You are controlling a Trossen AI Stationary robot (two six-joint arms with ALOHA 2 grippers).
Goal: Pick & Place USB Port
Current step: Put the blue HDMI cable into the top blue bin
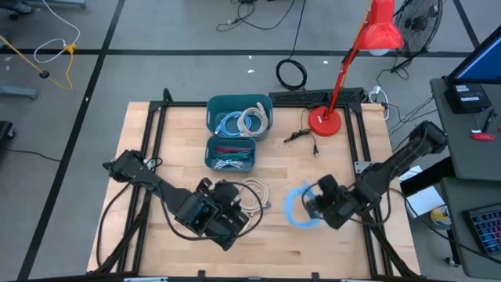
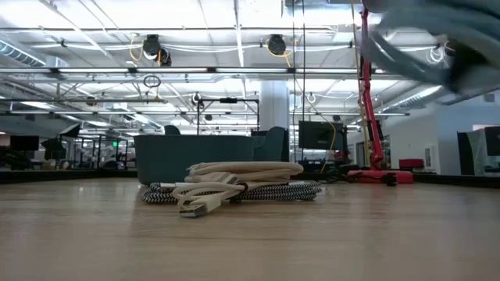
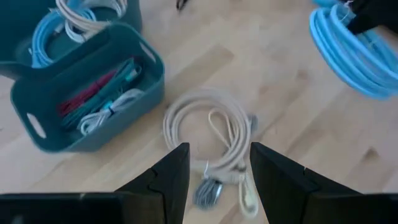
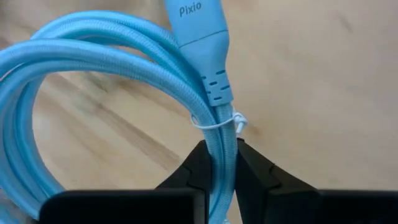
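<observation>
Right pincer [image 4: 219, 163] clamped on blue USB cable [image 4: 93, 81], coil extending toward nine o'clock; left pincer [image 3: 214, 177] apart above beige cable [image 3: 211, 134].

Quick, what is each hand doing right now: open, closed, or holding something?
Left hand: open, hovering over the beige cable coil, holding nothing.
Right hand: closed on the blue cable coil.

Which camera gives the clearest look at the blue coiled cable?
The right wrist view: the blue cable fills it, pinched between the right hand fingers. The high view shows its coil small beside that hand; the left wrist view catches one edge; the low view, a blur.
</observation>
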